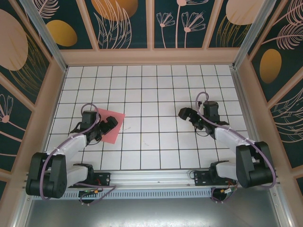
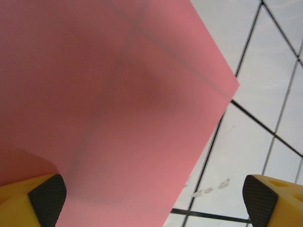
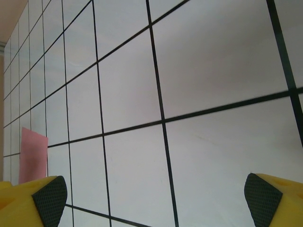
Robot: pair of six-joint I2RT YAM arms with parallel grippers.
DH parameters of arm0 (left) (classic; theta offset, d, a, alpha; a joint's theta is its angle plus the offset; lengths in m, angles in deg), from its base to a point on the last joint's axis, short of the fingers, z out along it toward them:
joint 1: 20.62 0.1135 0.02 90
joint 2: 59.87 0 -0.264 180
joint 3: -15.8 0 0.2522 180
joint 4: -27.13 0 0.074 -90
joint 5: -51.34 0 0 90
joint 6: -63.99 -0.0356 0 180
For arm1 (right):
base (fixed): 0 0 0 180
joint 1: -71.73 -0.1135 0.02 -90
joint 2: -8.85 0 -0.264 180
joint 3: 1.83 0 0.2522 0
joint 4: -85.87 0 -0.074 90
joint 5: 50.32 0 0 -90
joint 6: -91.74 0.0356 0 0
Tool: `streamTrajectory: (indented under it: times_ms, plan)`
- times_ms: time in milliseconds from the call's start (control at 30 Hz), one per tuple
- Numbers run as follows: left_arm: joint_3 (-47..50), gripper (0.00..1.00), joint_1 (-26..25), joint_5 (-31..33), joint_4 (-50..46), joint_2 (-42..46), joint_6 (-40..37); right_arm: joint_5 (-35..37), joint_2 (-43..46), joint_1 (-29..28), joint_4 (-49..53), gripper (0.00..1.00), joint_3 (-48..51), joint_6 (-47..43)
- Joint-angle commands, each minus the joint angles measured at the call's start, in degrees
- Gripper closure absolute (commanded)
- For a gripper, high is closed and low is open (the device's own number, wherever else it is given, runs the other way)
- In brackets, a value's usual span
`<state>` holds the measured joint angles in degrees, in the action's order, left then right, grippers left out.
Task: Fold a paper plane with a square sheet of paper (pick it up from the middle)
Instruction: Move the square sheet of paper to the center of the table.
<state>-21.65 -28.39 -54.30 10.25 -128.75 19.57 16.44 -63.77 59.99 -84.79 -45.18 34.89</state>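
One square sheet of paper (image 1: 116,120), salmon pink, lies flat on the white gridded table (image 1: 156,90) in the left half of the top view, turned at a slant to the grid lines. Two arms reach in from the bottom edge of that view, one on each side.

The left gripper (image 1: 102,131) reaches over the sheet's left side, its fingers over the middle. In the left wrist view the sheet (image 2: 109,94) covers the upper left and centre of the frame, with dark grid lines showing faintly through it. The gripper's (image 2: 154,201) two black pads (image 2: 45,198) sit in the bottom corners, spread wide and clamping nothing. The left pad is over the paper; whether it touches is unclear.

The right gripper (image 1: 187,113) hangs over bare tiles right of centre, well apart from the sheet. In the right wrist view, its (image 3: 155,201) two pads (image 3: 262,201) also stand far apart with nothing between them, and one corner of the pink sheet (image 3: 33,156) shows at the far left.
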Motion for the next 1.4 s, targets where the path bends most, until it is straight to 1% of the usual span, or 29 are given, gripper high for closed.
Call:
streamTrajectory:
  times_ms: [0,100,233,400,533,733,900,1000,1133,1200,1267,1367]
  plan:
    - [1.09,0.02,-2.59,-2.31,1.71,-3.75,4.49,2.48,-0.85,-0.51,2.83,0.01,-3.0,-1.28]
    - [1.65,0.01,-4.44,-4.07,3.94,-5.73,7.58,5.73,-0.54,-0.52,4.94,0.01,-3.58,-1.68]
    - [3.3,0.01,-6.5,-7.24,9.19,-5.72,13.84,6.24,0.28,-0.6,4.83,0.01,-2.7,-0.21]
    - [4.68,0.01,-9.31,-6.58,14.96,-3.73,22.19,5.05,0.21,-1.15,3.12,0.01,-0.94,2.03]
    - [3.92,0.01,-12.66,-5.21,18.86,-5.41,26.07,4.57,0.2,-2.26,2.59,0.01,-0.85,2.97]
    - [-0.71,0.01,-19.07,-6.08,23.28,-14.63,27.74,4.57,-1.01,-4.57,4.45,0.01,-3.72,3.24]
    - [-5.66,0.01,-23.06,-5.44,24.63,-16.59,28.94,5.9,-2.64,-7.76,5.82,0.01,-6.41,3.86]
    - [-7.09,0.01,-23.57,-2.57,22.54,-13.44,27.86,5.93,-3.82,-10.05,5.05,0.03,-7.65,5.13]
    - [-8.76,0.01,-23.53,8.63,11.2,-4.86,24.44,5.14,-6.78,-13.81,3.55,0.1,-10.0,6.99]
    - [-8.37,0.01,-23.51,15.52,5.79,0.26,22.93,4.61,-9.13,-16.54,2.58,0.15,-11.72,7.6]
    - [-7.53,0.01,-23.52,20.71,2.09,4.84,21.16,5.73,-11.95,-19.19,2.74,0.17,-14.05,8.32]
    - [-6.17,0.01,-23.47,25.56,-1.81,10.18,18.61,8.6,-16.74,-24.2,3.85,0.19,-18.18,9.36]
